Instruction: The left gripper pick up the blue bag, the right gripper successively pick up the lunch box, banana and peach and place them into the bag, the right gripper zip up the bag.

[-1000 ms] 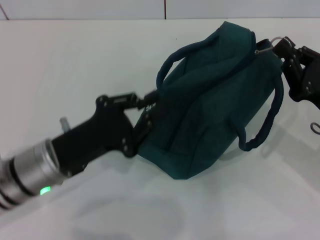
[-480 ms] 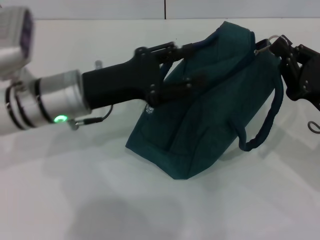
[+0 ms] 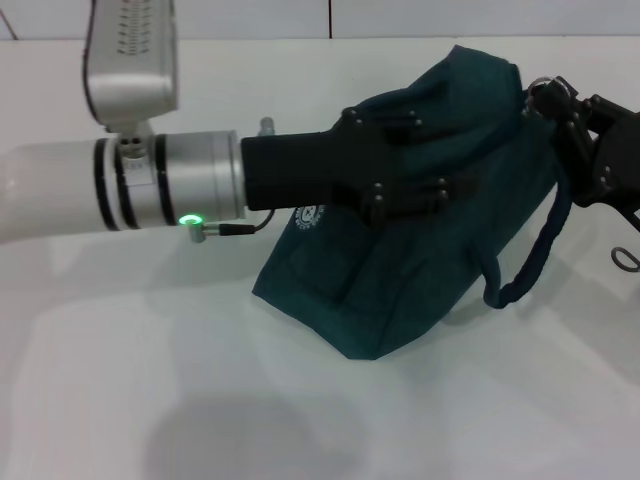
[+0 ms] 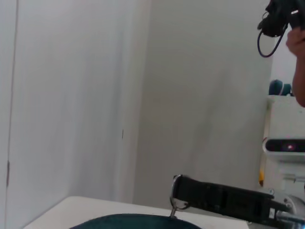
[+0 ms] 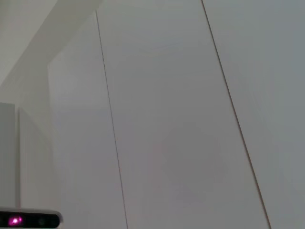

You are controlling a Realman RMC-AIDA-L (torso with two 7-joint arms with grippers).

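The blue bag (image 3: pixel 400 280) lies on its side on the white table, and its top edge (image 4: pixel 133 222) shows in the left wrist view. My left gripper (image 3: pixel 450 170) reaches across the bag's upper side, open, with nothing seen between its jaws. At the bag's far right top corner my right gripper (image 3: pixel 545 100) is shut on the zipper pull. The pull's metal ring (image 4: pixel 175 202) hangs at the tip of the right gripper (image 4: pixel 181 191) in the left wrist view. A bag handle (image 3: pixel 535 250) loops down on the right. The lunch box, banana and peach are out of view.
A small grey cable loop (image 3: pixel 625 257) hangs from my right arm. The table's far edge (image 3: pixel 200 40) meets a white wall. A white camera (image 4: pixel 286 145) is mounted on my right wrist. The right wrist view shows wall panels and a camera.
My left arm has moved away from the bag's left end and swung right, over the bag's top. The right gripper has stayed at the zipper end.
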